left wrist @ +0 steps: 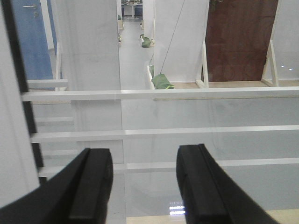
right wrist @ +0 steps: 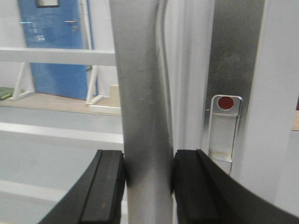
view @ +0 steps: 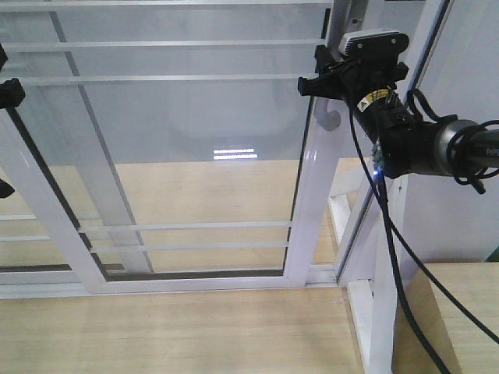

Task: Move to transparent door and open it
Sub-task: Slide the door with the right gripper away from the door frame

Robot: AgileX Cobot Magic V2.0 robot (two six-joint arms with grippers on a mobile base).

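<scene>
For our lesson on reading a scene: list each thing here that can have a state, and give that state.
glass door, upright in its track; whether fully shut cannot be told
door handle, clamped between the right hand's fingers
right hand, shut on the door handle
left hand, open, holding nothing
metal plate, showing red near its top

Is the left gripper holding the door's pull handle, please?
No, the left gripper is open with nothing between its jaws, and only the glass and white bars of the transparent door lie ahead.
</scene>
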